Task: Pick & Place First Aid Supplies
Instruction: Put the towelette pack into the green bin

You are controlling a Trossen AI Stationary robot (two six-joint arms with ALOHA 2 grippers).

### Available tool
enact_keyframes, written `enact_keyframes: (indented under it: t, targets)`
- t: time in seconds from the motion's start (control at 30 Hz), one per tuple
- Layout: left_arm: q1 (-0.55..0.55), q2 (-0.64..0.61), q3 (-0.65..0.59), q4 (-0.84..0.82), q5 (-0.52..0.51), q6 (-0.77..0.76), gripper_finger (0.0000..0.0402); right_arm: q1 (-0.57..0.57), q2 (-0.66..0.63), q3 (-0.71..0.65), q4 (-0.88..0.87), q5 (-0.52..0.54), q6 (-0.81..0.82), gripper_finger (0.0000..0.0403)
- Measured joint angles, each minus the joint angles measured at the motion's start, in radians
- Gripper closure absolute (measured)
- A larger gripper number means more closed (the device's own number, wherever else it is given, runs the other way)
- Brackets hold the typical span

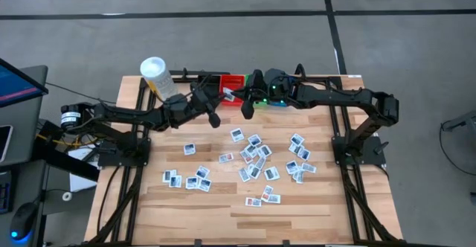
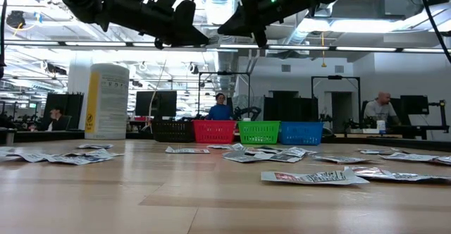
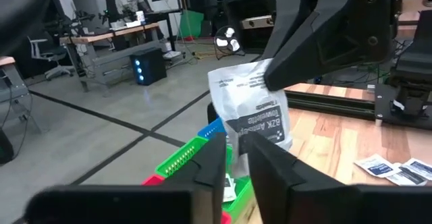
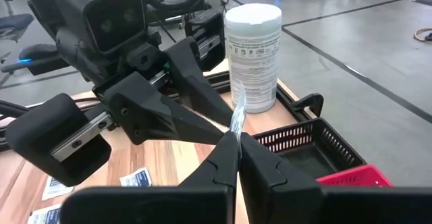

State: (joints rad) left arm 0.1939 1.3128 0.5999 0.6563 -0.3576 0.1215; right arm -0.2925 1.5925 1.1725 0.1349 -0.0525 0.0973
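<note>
Up over the far bins, both end effectors meet at one packet (image 3: 251, 113).
My right end effector (image 4: 235, 137) pinches it shut; my left end effector (image 3: 235, 150) stands slightly parted; other packets (image 1: 253, 161) litter the wooden surface (image 1: 223, 210); office desks beyond.

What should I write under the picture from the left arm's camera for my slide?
Right gripper pinches a white packet just past the left gripper, above the red bin.

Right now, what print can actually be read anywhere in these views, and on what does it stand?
"BZK Antiseptic Towelette", partly hidden: on the white packet pinched by the right gripper, left wrist view.
Label on the white-capped bottle: lines of print, too small to read.
Loose packets on the table: blue and dark print, too small to read.
Bins: no text seen.
</note>
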Motion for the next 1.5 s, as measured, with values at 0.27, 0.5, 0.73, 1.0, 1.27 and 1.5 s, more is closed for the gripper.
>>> enact_keyframes:
  t: [0.27, 0.5, 0.73, 1.0, 1.27, 1.5]
  targets:
    - [0.052, -0.067, -0.001, -0.136, -0.008, -0.104, 0.0290, -0.046, 0.000, 0.000, -0.056, 0.000, -0.002, 0.0402]
    - [0.079, -0.227, -0.001, -0.360, -0.008, -0.147, 0.0292, -0.146, 0.000, 0.000, -0.252, 0.022, -0.002, 0.0403]
    - [0.076, -0.345, -0.001, -0.522, -0.008, -0.165, 0.0293, -0.276, 0.003, 0.000, -0.415, 0.034, 0.001, 0.0403]
    - [0.077, -0.364, -0.001, -0.559, -0.008, -0.155, 0.0293, -0.356, 0.154, 0.001, -0.414, -0.114, 0.036, 0.0403]
    - [0.077, -0.363, -0.001, -0.617, -0.007, -0.153, 0.0295, -0.363, 0.229, 0.000, -0.376, -0.137, 0.077, 0.0401]
    - [0.077, -0.363, -0.001, -0.668, -0.008, -0.154, 0.0295, -0.359, 0.228, 0.001, -0.364, -0.132, 0.076, 0.0365]
